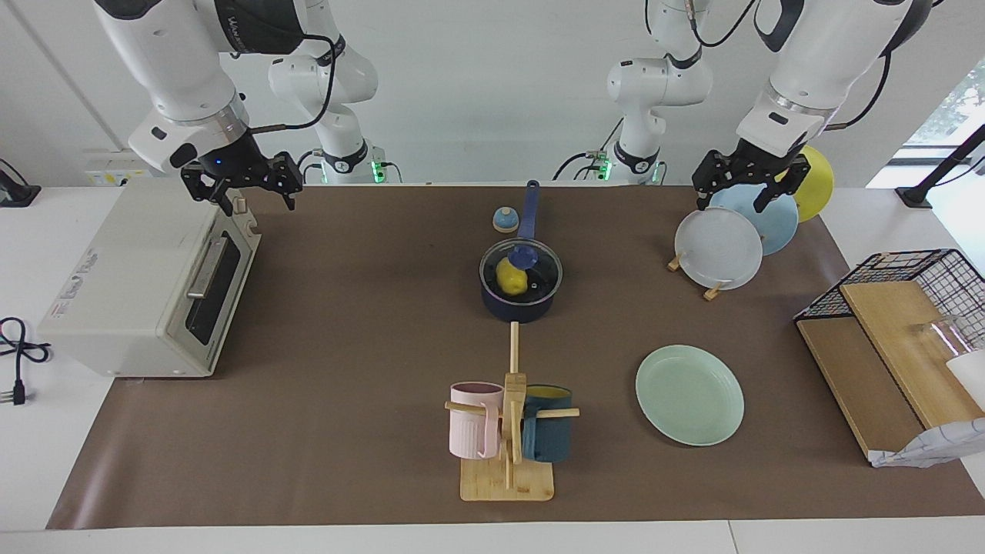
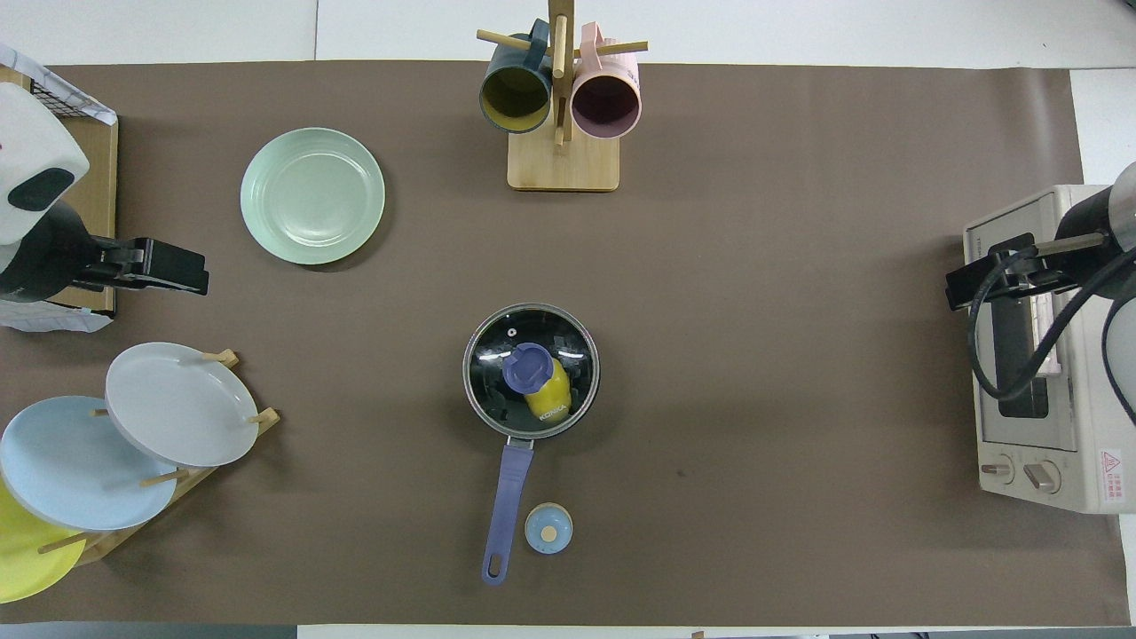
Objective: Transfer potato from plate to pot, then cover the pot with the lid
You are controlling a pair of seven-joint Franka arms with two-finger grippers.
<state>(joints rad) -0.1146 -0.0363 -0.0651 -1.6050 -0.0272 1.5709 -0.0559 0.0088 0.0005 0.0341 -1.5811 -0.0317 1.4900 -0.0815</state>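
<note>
Lid on pot, potato inside, plate bare

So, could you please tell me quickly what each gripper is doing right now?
Left gripper: open, holding nothing, up over the plate rack.
Right gripper: open, holding nothing, up over the toaster oven.
</note>
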